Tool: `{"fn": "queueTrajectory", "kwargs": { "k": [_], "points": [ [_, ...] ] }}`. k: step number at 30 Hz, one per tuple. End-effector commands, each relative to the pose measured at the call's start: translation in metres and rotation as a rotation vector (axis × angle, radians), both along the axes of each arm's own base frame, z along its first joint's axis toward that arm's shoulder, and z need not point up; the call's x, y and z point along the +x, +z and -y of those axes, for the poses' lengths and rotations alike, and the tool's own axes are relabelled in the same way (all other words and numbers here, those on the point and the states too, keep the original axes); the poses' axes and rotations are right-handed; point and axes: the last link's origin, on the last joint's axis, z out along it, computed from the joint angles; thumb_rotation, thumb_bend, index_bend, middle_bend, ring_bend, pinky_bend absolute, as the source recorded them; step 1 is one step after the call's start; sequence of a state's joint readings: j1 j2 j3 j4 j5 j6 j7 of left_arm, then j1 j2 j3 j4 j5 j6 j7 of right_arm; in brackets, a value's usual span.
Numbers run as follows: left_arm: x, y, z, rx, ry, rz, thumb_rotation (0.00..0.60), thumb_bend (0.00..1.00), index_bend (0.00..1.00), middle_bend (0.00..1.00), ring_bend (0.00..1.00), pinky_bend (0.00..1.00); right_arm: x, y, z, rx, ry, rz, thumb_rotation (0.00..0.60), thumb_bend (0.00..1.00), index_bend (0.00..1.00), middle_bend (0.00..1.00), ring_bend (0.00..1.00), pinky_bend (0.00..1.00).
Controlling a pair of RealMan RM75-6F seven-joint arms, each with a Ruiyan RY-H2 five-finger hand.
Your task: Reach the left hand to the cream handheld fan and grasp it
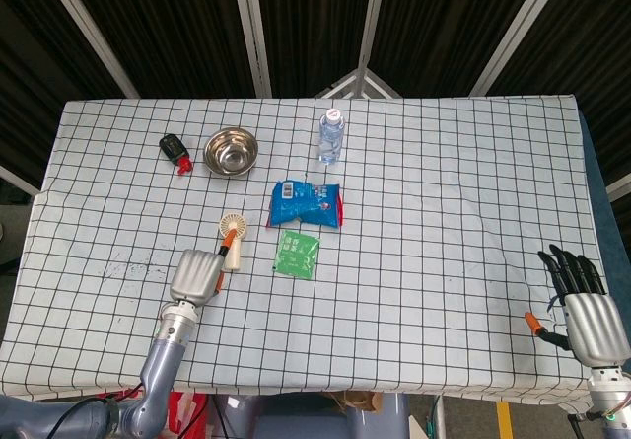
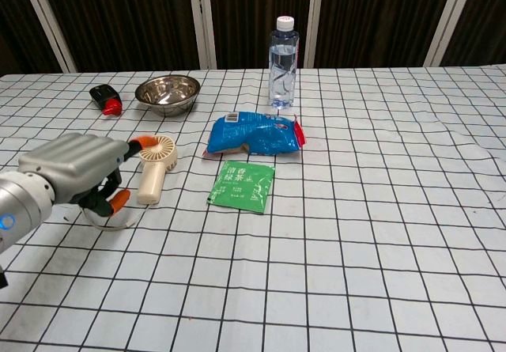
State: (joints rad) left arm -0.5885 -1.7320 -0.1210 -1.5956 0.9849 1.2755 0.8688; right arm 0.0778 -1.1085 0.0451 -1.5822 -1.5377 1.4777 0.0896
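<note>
The cream handheld fan (image 1: 233,230) (image 2: 153,165) lies flat on the checked cloth, round head toward the back and handle toward me. My left hand (image 1: 196,274) (image 2: 75,170) hovers just left of the handle, knuckles up and fingers curved. One orange fingertip (image 2: 142,141) reaches the rim of the fan's head, and the orange-tipped thumb (image 2: 118,200) hangs low beside the handle. The hand holds nothing. My right hand (image 1: 585,306) rests at the table's front right corner with its fingers spread and is outside the chest view.
Right of the fan lie a green sachet (image 2: 242,184) and a blue snack bag (image 2: 254,134). Farther back stand a water bottle (image 2: 283,61), a steel bowl (image 2: 167,92) and a small black and red object (image 2: 105,97).
</note>
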Motion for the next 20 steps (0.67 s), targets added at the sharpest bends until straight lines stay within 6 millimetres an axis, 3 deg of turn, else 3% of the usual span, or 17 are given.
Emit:
{"fn": "queueTrajectory", "kwargs": {
  "k": [1,6,11,15,20],
  "points": [
    [0.009,0.023,-0.003,0.067,-0.024,0.084,0.600,0.57,0.00,0.64,0.60,0.72,0.000,0.000,0.000,0.000,0.000,0.000,0.600,0.28,0.10,0.00,0.00,0.00],
    [0.002,0.056,0.013,0.120,-0.073,0.116,0.600,0.35,0.00,0.32,0.34,0.42,0.000,0.000,0.000,-0.001,0.000,0.000,0.600,0.28,0.10,0.00,0.00,0.00],
    [-0.033,0.095,0.052,0.160,-0.092,0.112,0.600,0.21,0.00,0.05,0.07,0.12,0.000,0.000,0.000,-0.002,0.001,-0.003,0.600,0.28,0.10,0.00,0.00,0.00],
    [-0.061,0.119,0.080,0.186,-0.099,0.089,0.600,0.16,0.00,0.00,0.00,0.01,0.001,-0.001,0.000,-0.005,0.003,-0.007,0.600,0.28,0.10,0.00,0.00,0.00],
    [-0.094,0.144,0.111,0.204,-0.090,0.037,0.600,0.15,0.00,0.00,0.00,0.00,0.001,-0.001,-0.001,-0.009,0.003,-0.012,0.600,0.28,0.10,0.00,0.00,0.00]
  ]
}}
